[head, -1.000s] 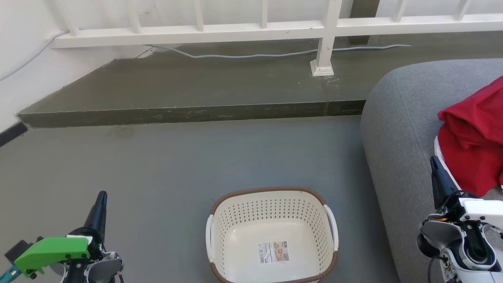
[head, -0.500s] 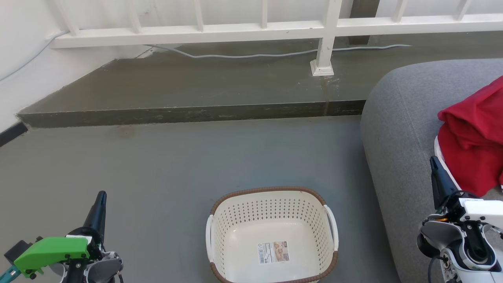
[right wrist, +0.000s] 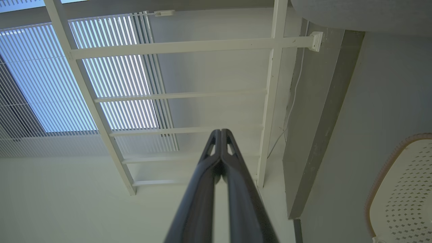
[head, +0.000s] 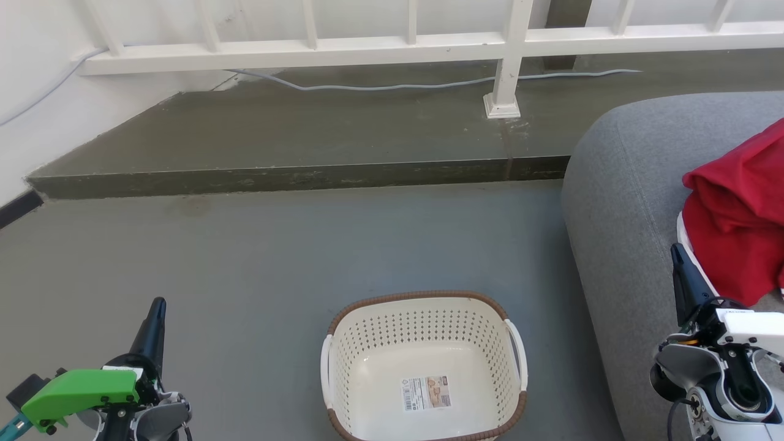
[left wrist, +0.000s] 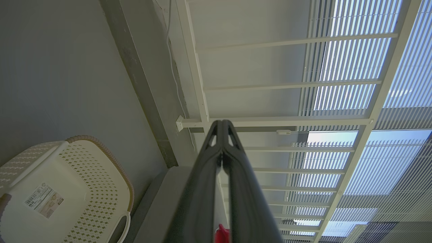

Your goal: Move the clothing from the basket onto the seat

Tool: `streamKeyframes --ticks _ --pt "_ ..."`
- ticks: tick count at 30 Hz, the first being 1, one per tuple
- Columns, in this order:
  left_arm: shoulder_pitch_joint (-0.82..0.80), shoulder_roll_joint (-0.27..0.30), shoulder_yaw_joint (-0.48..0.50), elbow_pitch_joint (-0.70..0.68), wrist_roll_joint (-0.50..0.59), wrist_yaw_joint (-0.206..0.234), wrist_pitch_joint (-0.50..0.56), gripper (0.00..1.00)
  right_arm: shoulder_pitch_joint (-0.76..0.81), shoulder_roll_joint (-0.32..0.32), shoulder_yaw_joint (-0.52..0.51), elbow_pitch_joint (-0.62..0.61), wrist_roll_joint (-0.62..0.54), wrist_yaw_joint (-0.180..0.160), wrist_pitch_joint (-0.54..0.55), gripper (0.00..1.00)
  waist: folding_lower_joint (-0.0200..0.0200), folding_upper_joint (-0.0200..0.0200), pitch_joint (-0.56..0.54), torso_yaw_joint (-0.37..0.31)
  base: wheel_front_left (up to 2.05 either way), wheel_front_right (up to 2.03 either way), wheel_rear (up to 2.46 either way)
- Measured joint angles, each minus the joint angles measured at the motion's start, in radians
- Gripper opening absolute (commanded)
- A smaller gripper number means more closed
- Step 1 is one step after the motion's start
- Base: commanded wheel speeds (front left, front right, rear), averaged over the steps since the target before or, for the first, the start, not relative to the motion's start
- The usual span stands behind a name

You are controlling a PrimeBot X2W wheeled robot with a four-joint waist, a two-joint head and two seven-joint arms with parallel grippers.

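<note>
The left tool (head: 158, 308) is clenched on nothing above the floor (head: 275, 245). The cream laundry basket (head: 422, 298) holds just its label sticker (head: 426, 392). Over the grey sofa seat (head: 618, 202), the right tool (head: 677, 256), also clenched and empty, is just beside the red clothing (head: 738, 226) heaped there. The clothing looks soft, light and limp, and is best pinched at a raised fold.

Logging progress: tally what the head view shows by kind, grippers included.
Basket: 1
Seat: 1
Red clothing heap: 1, on the seat
Grippers: 2, left gripper and right gripper, both shut
Total: 5
</note>
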Motion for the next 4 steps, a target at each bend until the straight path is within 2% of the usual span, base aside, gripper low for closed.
streamKeyframes --ticks 4 --pt "0.000 0.000 0.001 0.000 0.000 0.000 0.000 0.00 0.000 0.000 -0.001 0.000 0.000 0.000 0.000 0.00 0.0000 0.0000 0.000 0.000 0.00 0.00 0.00"
